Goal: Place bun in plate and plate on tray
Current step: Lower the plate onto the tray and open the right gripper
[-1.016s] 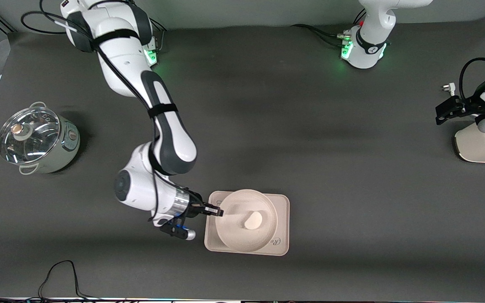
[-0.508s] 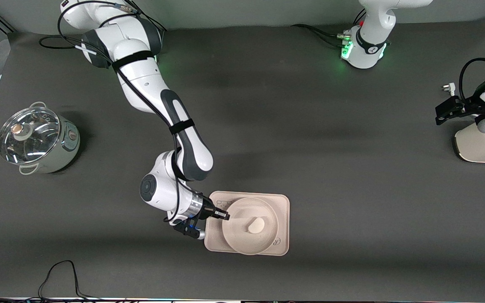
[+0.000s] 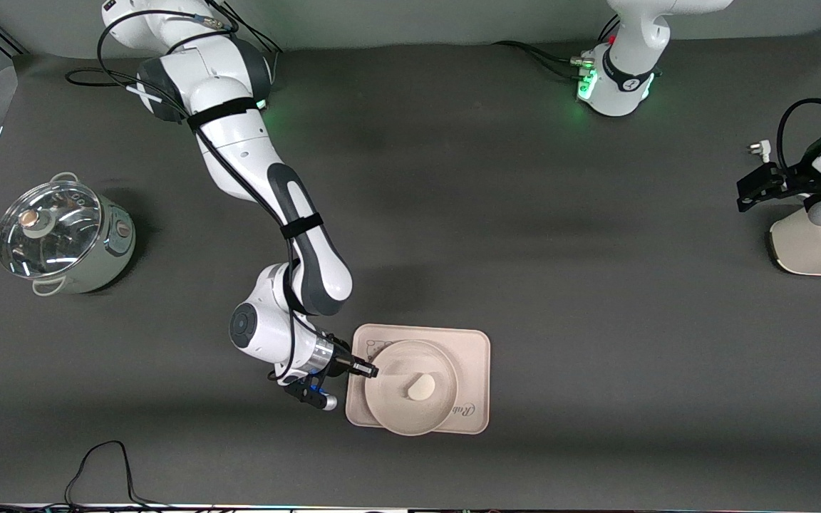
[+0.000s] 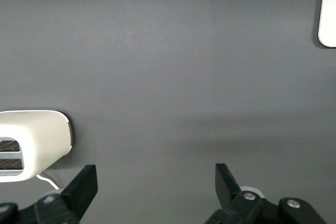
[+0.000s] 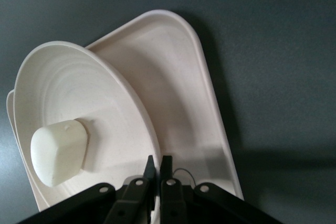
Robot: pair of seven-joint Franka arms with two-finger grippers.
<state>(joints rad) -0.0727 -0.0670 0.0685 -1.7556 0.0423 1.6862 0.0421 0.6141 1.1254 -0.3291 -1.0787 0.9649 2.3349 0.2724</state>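
The cream round plate (image 3: 398, 413) is on the cream tray (image 3: 472, 348), slightly past the tray's edge nearest the front camera. The off-white bun (image 3: 421, 387) lies in the plate. My right gripper (image 3: 373, 370) is shut on the plate's rim at the side toward the right arm's end of the table. The right wrist view shows the plate (image 5: 68, 90), the bun (image 5: 58, 150), the tray (image 5: 176, 93) and my right gripper (image 5: 156, 165) pinching the rim. My left gripper (image 3: 747, 194) waits open and empty at the left arm's end of the table, as the left wrist view (image 4: 155, 182) also shows.
A white toaster (image 3: 817, 246) stands below the left gripper; it also shows in the left wrist view (image 4: 37, 137). A glass-lidded pot (image 3: 61, 239) stands at the right arm's end of the table. A black cable (image 3: 104, 463) lies near the table's front edge.
My right gripper has carried the plate with the bun down onto the tray and a little toward the right arm's end. The left arm has not moved.
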